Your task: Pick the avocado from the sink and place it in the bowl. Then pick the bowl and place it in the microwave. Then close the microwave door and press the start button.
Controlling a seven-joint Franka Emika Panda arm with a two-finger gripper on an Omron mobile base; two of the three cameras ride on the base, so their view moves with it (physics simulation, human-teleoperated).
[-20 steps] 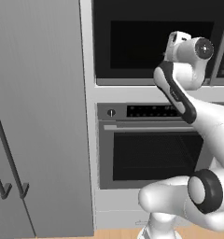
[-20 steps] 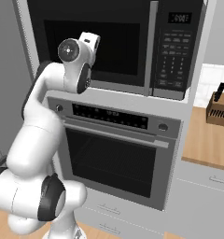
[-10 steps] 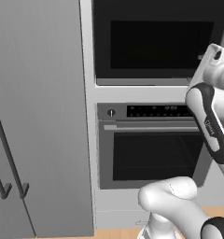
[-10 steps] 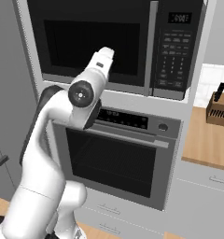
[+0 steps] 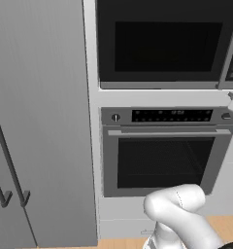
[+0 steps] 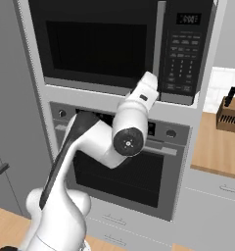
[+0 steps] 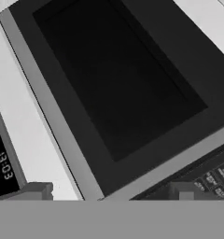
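Note:
The microwave (image 6: 97, 44) is built in above the oven, and the microwave door (image 5: 167, 46) is shut, its tall handle (image 6: 160, 44) next to the keypad (image 6: 184, 46). My hand (image 6: 148, 86) points at the microwave's lower edge, just below the handle. In the hand view, rolled to one side, the dark door window (image 7: 114, 79) lies ahead and the keypad (image 7: 216, 179) sits at the lower right. My gripper (image 7: 109, 192) is open, its fingertips (image 7: 37, 190) wide apart with nothing between them. The avocado, bowl and sink are out of view.
The wall oven (image 5: 162, 160) with its horizontal handle sits under the microwave. Tall grey cabinet doors (image 5: 41, 121) stand to the left. To the right, a knife block (image 6: 229, 110) stands on a wooden counter (image 6: 215, 149), with drawers below.
My arm swung right and down, from in front of the door's left part to below the handle. The jaws opened wide.

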